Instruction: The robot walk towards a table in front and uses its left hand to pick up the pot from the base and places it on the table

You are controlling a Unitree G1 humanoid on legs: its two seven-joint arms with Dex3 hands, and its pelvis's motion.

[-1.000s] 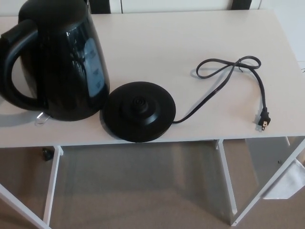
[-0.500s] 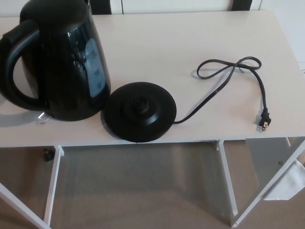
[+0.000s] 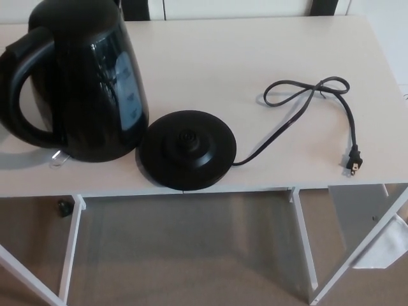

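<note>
Black kettle (image 3: pixel 83 83): glossy dark body, standing upright on the table's left part, off its base.
Kettle axis: long axis vertical, bottom flat on the tabletop; its top is cut by the upper edge of the head view, so the lid and spout cannot be made out.
Kettle heading: handle (image 3: pixel 16 89) points to the robot's left; the pale water-level window (image 3: pixel 127 89) faces right, toward the base.
Base (image 3: pixel 187 148): round black disc with a raised centre stud (image 3: pixel 187 136), lying flat just to the right of the kettle. Its near rim reaches the table's front edge.
Kettle-to-base gap: the two outlines meet at the kettle's lower right; whether they touch cannot be told.
Cord (image 3: pixel 287 124): dark, leaves the base on its right side, runs right and away, folds into a flat loop, then curves back toward the front edge.
Plug (image 3: pixel 352 162): at the cord's end, lying on the table near the front right, not plugged into anything.
Table (image 3: pixel 210 57): pale top on a white frame (image 3: pixel 305 242); grey-brown floor (image 3: pixel 185 255) below.
Small item: something pale or clear (image 3: pixel 56 157) at the kettle's near foot; too small to identify.
Hands: neither the left nor the right appears in the view, so whether they are released or clenched cannot be told.
</note>
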